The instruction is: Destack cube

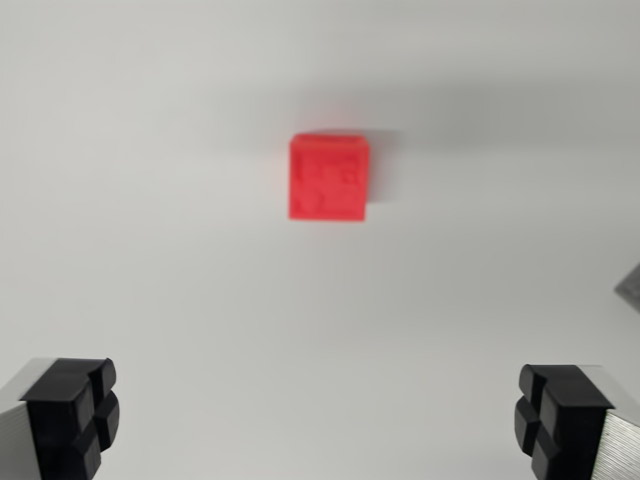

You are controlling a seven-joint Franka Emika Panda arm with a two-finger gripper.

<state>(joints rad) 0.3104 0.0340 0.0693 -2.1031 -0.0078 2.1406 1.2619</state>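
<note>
White tabletop (150, 200) bears one blurred red cube (329, 177); end effector (320, 420) hangs apart, fingers spread wide, empty.

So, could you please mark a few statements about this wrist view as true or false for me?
1. The cube is red. True.
2. The gripper holds the cube. False: its jaws stand wide apart and empty, the cube lies beyond them.
3. The cube rests on a plain white surface. True.
4. Two cubes lie side by side. False: only one red shape shows; whether another sits under it cannot be told.
5. The cube touches a finger. False: clear gap.
</note>
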